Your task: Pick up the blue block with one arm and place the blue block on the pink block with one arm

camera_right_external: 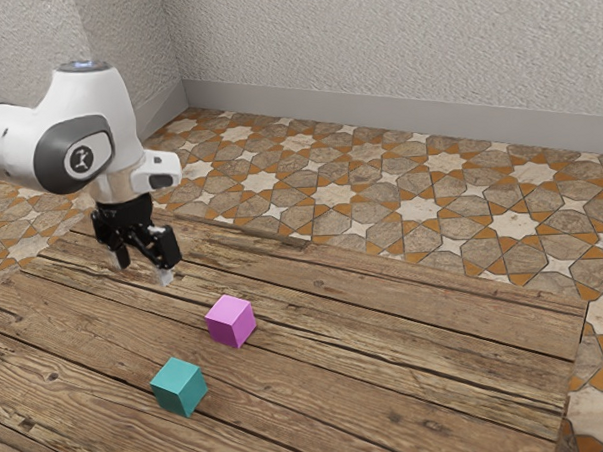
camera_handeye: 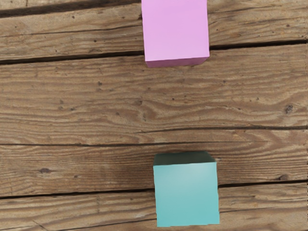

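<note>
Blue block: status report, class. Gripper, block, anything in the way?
Gripper open, empty, raised clear of both blocks. Blue block sits on the wooden table, untouched, apart from the pink block. Nothing in the way.

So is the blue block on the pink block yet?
No. The blue block rests on the table, apart from the pink block.

a: what's the table (camera_right_external: 406,332) like?
b: weathered wooden planks, dark gaps between the boards, knots in the grain.
a: and beyond it?
b: a floor (camera_right_external: 430,185) of star-patterned orange and beige tiles, then a grey baseboard (camera_right_external: 396,107) under rough pale walls (camera_right_external: 393,32) meeting in a corner.
</note>
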Controlling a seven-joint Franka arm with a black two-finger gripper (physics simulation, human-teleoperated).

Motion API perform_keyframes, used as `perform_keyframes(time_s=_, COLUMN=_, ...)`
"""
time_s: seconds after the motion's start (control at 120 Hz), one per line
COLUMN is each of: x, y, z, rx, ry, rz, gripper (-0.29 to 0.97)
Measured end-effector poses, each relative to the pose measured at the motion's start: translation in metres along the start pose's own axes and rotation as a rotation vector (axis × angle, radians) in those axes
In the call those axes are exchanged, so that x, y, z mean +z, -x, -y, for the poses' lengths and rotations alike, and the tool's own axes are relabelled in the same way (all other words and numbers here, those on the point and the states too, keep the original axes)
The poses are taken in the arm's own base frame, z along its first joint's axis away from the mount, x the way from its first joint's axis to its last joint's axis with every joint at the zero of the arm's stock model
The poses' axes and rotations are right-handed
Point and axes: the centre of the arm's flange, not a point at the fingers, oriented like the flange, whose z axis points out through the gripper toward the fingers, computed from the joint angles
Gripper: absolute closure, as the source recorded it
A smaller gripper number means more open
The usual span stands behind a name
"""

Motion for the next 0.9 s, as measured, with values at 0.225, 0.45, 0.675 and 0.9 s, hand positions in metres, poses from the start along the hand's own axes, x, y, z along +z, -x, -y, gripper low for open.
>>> perform_keyframes(time_s=0.225, x=0.07, y=0.0, z=0.001, rx=-0.002, ry=0.026, rz=0.089, gripper=0.0)
perform_keyframes(time_s=0.45, x=0.138, y=0.025, z=-0.005, rx=-0.009, ry=0.034, rz=0.073, gripper=0.0)
perform_keyframes(time_s=0.675, x=0.16, y=0.021, z=-0.016, rx=0.003, ry=0.038, rz=-0.01, gripper=0.0)
perform_keyframes(time_s=0.9, x=0.183, y=0.021, z=-0.018, rx=-0.006, ry=0.048, rz=-0.019, gripper=0.0)
